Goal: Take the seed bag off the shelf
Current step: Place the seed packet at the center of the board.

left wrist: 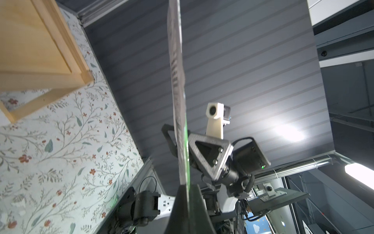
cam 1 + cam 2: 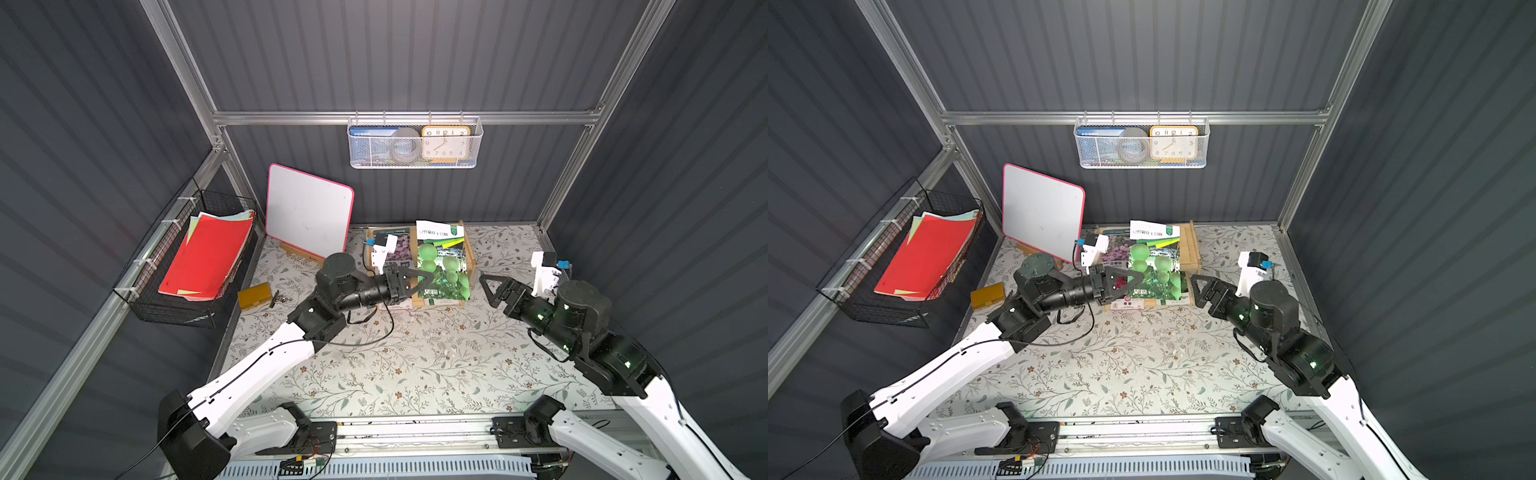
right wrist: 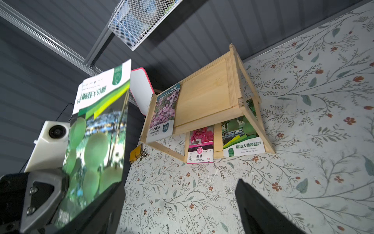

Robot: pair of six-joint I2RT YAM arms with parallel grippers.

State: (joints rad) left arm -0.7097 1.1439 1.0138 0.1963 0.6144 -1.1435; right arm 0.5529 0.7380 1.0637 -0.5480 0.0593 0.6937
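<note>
Right wrist view gives the clearest look: the left tool (image 3: 66, 194) is clamped on the lower part of the seed bag (image 3: 99, 131), a green packet printed with pale round gourds. It holds the bag upright in the air, apart from the shelf (image 3: 204, 97). On the shelf, a purple-flower packet (image 3: 164, 113) lies on the upper tier. A pink-flower packet (image 3: 200, 143) and a second gourd packet (image 3: 242, 139) sit on the lower one.

In both top views the seed bag (image 2: 442, 266) (image 2: 1156, 266) overlaps the right half of the shelf (image 2: 469, 249) (image 2: 1194, 249), so it probably hangs above or in front of that side (the overhead angle hides the height).

The right tool (image 2: 488, 286) (image 2: 1198, 286) stands just beside the bag's right edge, over the floral worktop (image 2: 415, 365), with its jaws wide apart and nothing between them. In the left wrist view the bag (image 1: 178, 81) appears edge-on, crossing in front of the right tool.
</note>
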